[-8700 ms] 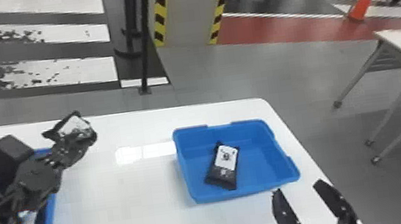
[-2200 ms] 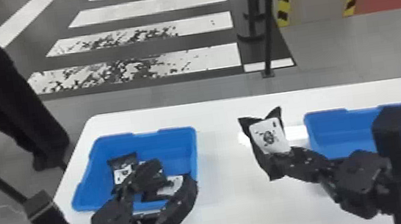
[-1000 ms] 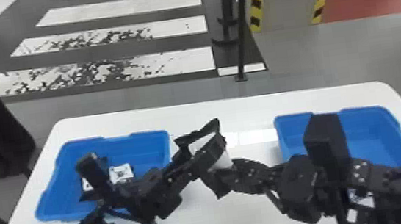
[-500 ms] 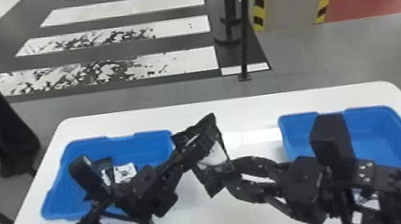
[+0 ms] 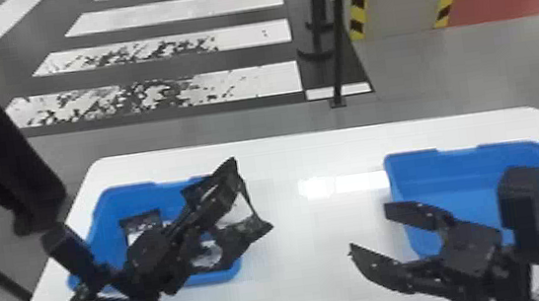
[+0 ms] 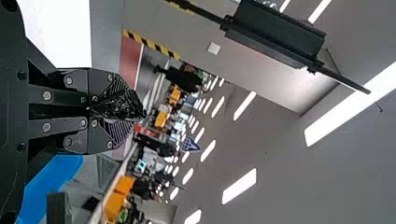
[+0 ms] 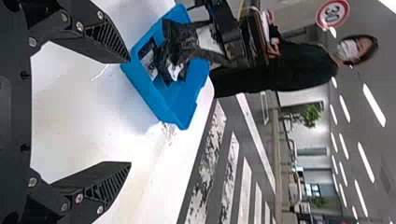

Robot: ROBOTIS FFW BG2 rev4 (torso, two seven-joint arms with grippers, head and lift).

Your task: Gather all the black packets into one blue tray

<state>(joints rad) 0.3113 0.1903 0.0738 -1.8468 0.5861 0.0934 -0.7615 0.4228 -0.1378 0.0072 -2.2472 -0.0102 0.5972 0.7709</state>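
Over the right edge of the left blue tray (image 5: 115,195), my left gripper (image 5: 233,187) is shut on a black packet (image 5: 256,226) with a white label. The left wrist view shows that gripper (image 6: 116,109) with its fingers closed on the crumpled dark packet (image 6: 119,103). Inside the left tray lie other black packets (image 5: 141,221), partly behind the left arm. My right gripper (image 5: 368,226) is open beside the left wall of the right blue tray (image 5: 461,177). In the right wrist view the right gripper (image 7: 130,112) has nothing between its fingers.
The white table (image 5: 315,276) carries both trays, with a gap between them. The left arm covers the near part of the left tray, and the right arm crosses over the near side of the right tray. A dark pole (image 5: 337,29) stands beyond the far edge.
Half a second ago both grippers were at the packet between the trays. The right gripper has let go and moved right; the left one has moved left with the packet.
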